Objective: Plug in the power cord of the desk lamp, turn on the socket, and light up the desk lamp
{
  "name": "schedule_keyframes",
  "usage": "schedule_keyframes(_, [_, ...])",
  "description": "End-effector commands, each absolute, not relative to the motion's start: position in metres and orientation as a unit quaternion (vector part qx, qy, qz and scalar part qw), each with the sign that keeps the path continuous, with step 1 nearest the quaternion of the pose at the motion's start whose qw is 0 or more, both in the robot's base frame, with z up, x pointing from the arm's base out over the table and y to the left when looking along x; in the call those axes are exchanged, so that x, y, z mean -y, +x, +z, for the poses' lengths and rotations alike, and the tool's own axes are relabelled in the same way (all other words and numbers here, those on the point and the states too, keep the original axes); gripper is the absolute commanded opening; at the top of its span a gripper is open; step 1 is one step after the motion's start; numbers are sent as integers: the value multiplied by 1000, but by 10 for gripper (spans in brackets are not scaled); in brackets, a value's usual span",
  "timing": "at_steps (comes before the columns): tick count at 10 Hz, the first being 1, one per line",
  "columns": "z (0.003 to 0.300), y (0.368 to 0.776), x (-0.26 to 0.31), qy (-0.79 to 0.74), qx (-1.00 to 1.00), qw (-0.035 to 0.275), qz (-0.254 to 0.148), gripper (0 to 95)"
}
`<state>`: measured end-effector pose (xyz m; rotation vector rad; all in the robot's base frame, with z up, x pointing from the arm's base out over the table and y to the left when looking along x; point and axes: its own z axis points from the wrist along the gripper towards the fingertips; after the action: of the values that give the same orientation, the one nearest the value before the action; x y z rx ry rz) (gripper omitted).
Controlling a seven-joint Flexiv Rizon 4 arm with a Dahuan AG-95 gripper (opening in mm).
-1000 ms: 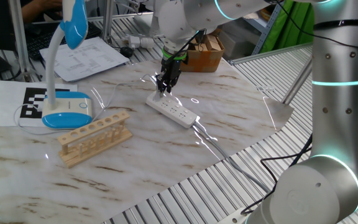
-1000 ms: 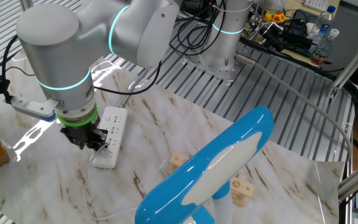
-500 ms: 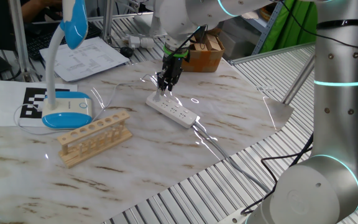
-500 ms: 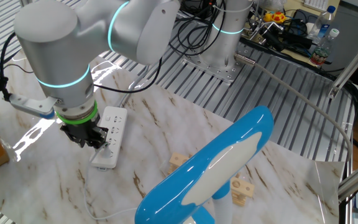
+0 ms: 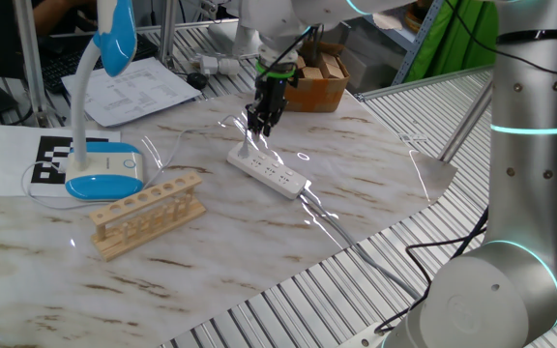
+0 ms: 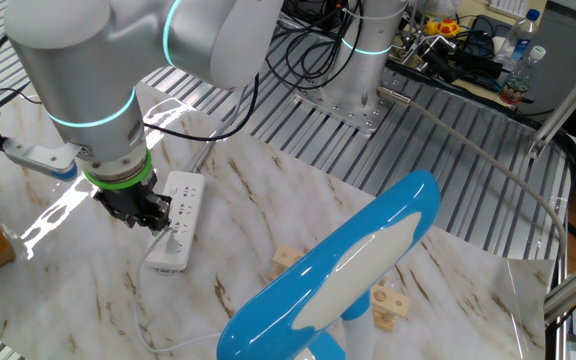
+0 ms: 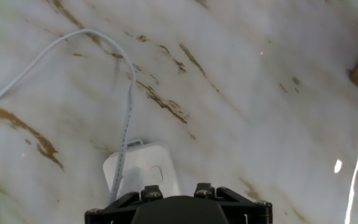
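A: Where is the power cord [image 7: 127, 112]?

B: In the hand view the thin white cable runs over the marble bench [image 5: 356, 164] in a curve from the left edge, then drops to the near end of the socket [image 5: 270, 171]. Its plug end is hidden behind the hand's dark housing, so I cannot tell whether it sits in an outlet.

A: And the socket itself?

B: The long white strip lies flat on the bench, about mid-surface, with its thicker cable [image 5: 332, 225] trailing off toward the bench's edge. In the other fixed view the same strip [image 6: 176, 220] lies slanted just beside the arm's wrist.

A: The claw?

B: The claw [image 5: 262, 123] points straight down, hanging above the far end of the socket with a visible gap beneath it. The fingers are partly apart; I cannot tell whether they are holding anything. From the other side the claw [image 6: 154, 216] hangs over the strip's left edge.

A: The desk lamp?

B: The desk lamp [image 5: 105, 159] stands well apart at the left, blue-rimmed base on the bench, blue-edged head up high. A wooden test-tube rack [image 5: 148, 213] lies just in front of its base, and a cardboard box [image 5: 319, 82] sits at the far edge behind the arm.
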<state>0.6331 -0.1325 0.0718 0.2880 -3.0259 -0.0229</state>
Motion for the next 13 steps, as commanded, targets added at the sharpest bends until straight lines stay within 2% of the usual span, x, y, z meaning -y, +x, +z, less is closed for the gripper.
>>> schedule_keyframes(1, [78,633,134,83,995,58,-7,190])
schedule_keyframes(4, [88,633,133,66,996,54,-15,190])
schedule_keyframes(5, [93,629,131,48,997,52,-24,0])
schedule_keyframes(10, [112,614,111,-29,998,48,-3,0])
schedule_keyframes(13, [115,617,110,-71,996,48,-8,0])
